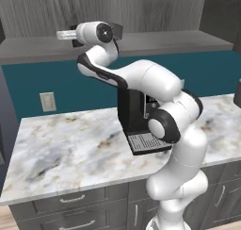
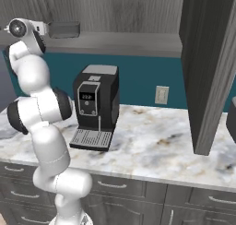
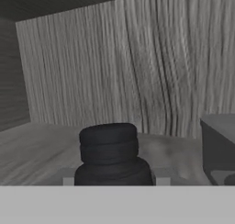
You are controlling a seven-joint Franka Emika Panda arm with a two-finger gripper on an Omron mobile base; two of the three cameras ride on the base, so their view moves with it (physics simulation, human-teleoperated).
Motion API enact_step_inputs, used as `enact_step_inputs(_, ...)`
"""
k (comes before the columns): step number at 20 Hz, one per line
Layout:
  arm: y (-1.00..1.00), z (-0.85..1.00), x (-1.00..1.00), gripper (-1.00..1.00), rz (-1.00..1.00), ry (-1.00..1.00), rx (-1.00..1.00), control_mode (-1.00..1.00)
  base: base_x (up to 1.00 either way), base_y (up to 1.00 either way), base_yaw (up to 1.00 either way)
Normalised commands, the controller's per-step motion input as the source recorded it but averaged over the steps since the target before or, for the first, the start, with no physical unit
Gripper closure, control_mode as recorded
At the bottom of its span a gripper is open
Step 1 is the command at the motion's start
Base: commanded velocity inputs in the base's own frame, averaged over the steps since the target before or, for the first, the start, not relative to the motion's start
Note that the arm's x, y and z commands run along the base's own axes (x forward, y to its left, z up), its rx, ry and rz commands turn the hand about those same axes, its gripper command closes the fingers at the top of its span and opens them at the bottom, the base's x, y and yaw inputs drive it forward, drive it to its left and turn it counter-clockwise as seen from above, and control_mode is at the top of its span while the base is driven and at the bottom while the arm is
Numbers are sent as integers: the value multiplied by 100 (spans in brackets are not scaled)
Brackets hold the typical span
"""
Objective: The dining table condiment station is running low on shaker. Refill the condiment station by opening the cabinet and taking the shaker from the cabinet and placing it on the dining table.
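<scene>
The black shaker [image 3: 110, 154] stands on the open cabinet [image 3: 114, 71] shelf near its front edge, so the gripper [image 3: 112, 179] reaches in level. Whether its fingers already clamp the shaker, I cannot tell (they flank its base).

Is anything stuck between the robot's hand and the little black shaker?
No. In the hand view the shaker sits right in front of the gripper on the cabinet shelf, with nothing visible between them.
</scene>
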Motion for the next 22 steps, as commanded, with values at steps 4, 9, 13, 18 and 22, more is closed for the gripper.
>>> enact_step_inputs(4,10,0,4,100,3,4,0,-100,0,0,0)
enact_step_inputs(9,4,-4,0,100,4,0,0,-100,0,0,0)
enact_step_inputs(13,0,-14,0,100,4,0,0,-100,0,0,0)
enact_step_inputs(18,0,-18,-8,100,6,0,2,-100,0,0,0)
enact_step_inputs(22,-3,-19,-81,100,0,-8,7,-100,0,0,0)
